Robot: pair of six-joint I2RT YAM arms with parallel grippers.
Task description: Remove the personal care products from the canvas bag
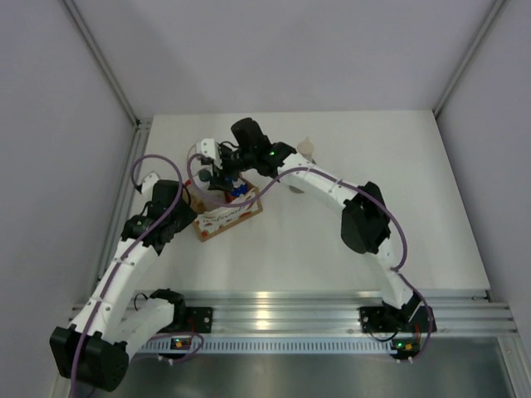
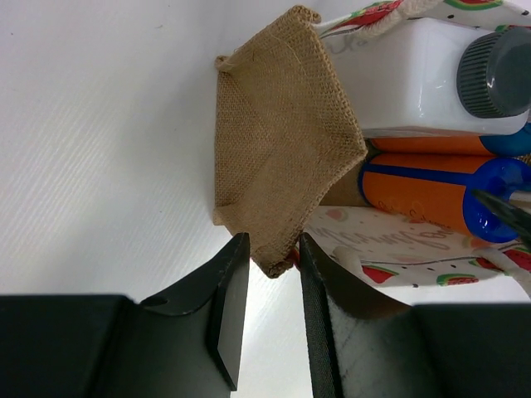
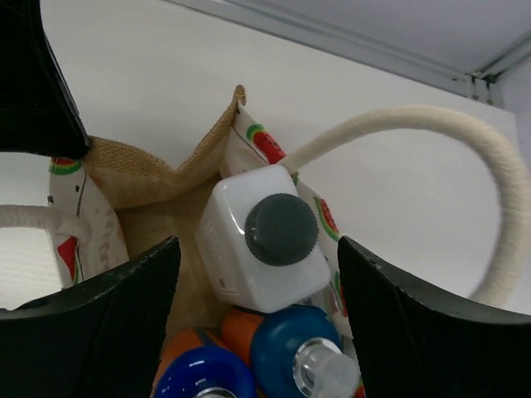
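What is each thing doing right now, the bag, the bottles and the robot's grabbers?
Bag, open, one corner pinched.
White bottle, inside the bag, cap on, not gripped.
Orange bottles, inside the bag, blue tops on.
Left gripper, shut on the bag's corner.
Right gripper, open, facing the white bottle.

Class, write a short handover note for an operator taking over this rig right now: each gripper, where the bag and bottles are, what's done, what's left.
Left gripper: shut on a burlap corner of the canvas bag, which stands on the table.
Right gripper: open, one finger on either side of the white bottle, not yet gripping.
In the bag: the white bottle and two orange bottles.
Done: a beige-topped item lies on the table beyond the right arm, seemingly a bottle, though it is partly hidden.
Left: three bottles to lift out, the white one probably first.
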